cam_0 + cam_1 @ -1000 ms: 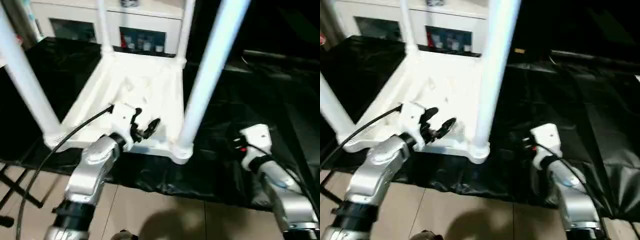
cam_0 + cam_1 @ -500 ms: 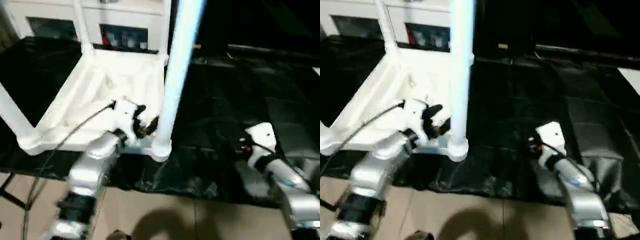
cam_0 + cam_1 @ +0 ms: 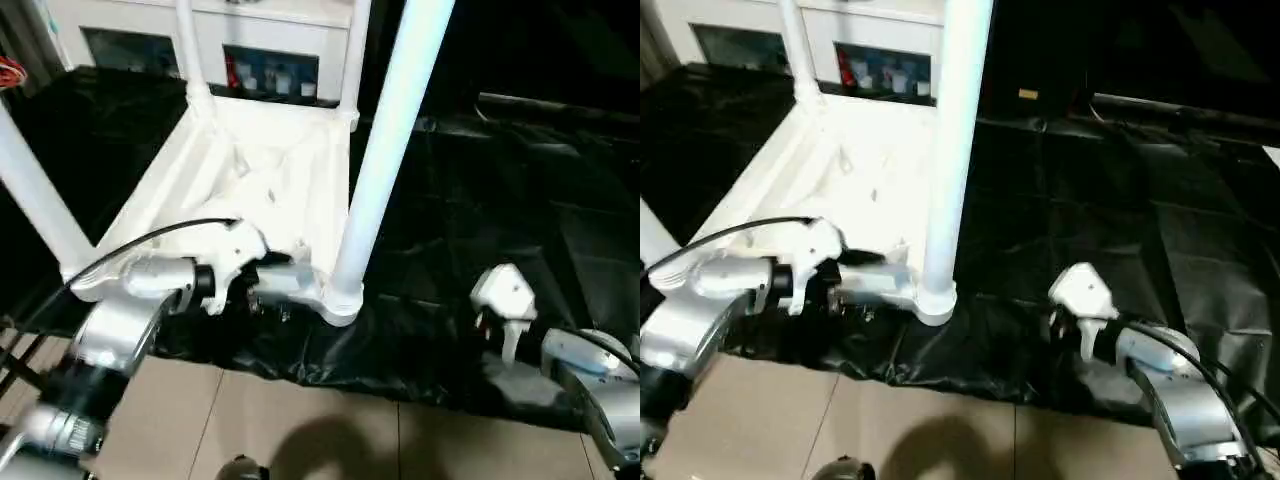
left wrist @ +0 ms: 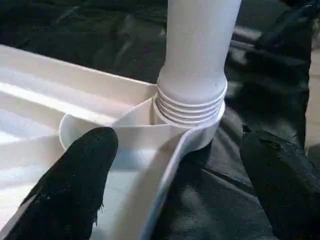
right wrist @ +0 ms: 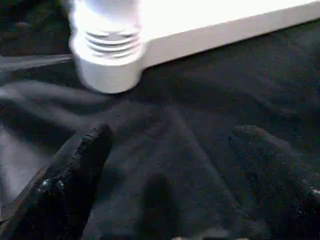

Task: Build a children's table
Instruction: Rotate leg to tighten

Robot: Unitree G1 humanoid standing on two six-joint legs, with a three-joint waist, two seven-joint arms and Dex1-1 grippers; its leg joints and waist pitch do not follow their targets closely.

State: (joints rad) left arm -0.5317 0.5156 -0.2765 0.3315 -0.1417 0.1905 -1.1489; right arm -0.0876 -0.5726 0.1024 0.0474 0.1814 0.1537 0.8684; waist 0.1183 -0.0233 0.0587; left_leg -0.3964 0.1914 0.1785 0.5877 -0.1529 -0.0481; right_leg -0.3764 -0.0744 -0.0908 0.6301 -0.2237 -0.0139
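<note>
White plastic table (image 3: 265, 175) upside down on black sheet (image 3: 480, 230), legs up, left end effector (image 4: 175, 195) wide open, empty, at near corner socket (image 4: 150, 125), wrist view shows leg's (image 4: 200, 45) ribbed base, right end effector (image 5: 170, 170) wide open, empty, over sheet, cabinet labels unreadable

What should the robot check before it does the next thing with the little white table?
1. Four legs standing in the upside-down top: ok, all four rise from the corners.
2. Near leg seated in its socket: looks ok, the rings above the socket are moulded ribs.
3. Left claw open: ok, fingers wide at that corner.
4. Right claw open: ok, holding nothing, over the black sheet.
5. Other legs tight: cannot tell.
</note>
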